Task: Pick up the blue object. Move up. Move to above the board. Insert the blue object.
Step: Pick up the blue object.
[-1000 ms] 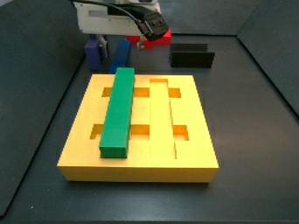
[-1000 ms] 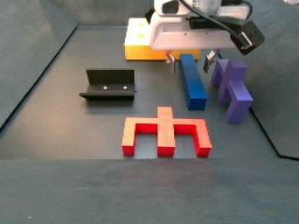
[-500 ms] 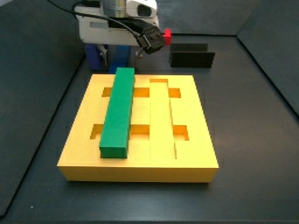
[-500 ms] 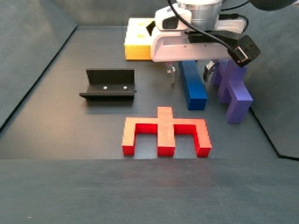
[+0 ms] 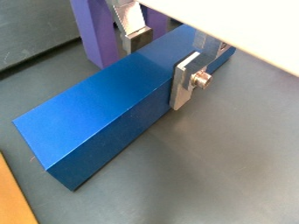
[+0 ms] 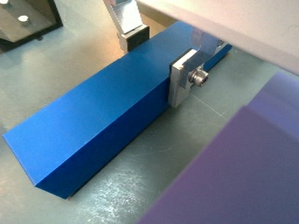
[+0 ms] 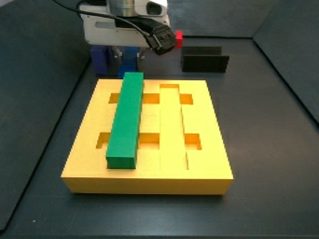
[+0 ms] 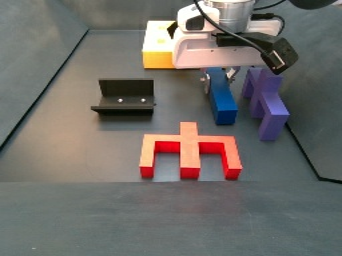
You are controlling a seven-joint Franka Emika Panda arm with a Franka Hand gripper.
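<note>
Gripper [image 5: 160, 59] down at floor level, silver plate fingers [image 5: 187, 80] pressed against both long sides of the blue object [image 5: 111, 116], clamped on it near its middle. Smooth matte rectangular bar, flat on the dark floor [image 8: 80, 150], just beside the purple notched block [image 8: 267, 102]. Yellow grooved board [image 7: 156, 138] close by, green bar [image 7: 126, 119] seated in one groove. Red forked piece [image 8: 191, 152] and fixture [image 8: 127, 97] nearby.
</note>
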